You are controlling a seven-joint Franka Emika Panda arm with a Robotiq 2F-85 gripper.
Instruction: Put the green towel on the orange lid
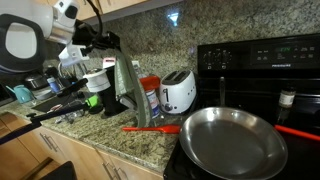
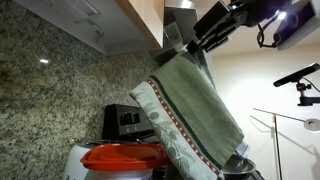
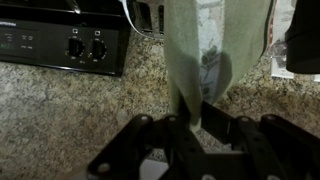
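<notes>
In an exterior view, my gripper [image 1: 110, 47] clenches the green towel [image 1: 125, 85] by its top. It hangs just beside the orange lid [image 1: 150, 82], with bare counter [image 1: 130, 146] in front. In an exterior view, my arm [image 2: 225, 20] slants down beneath the cabinet [image 2: 140, 20], the towel's edge by the lid's rim. In the wrist view, my 2 fingers [image 3: 215, 118] pinch the towel above the counter.

The towel [image 2: 195, 115] hangs from the claw [image 2: 190, 48] beside the lid [image 2: 122, 155] — toaster [image 2: 125, 122] behind.
</notes>
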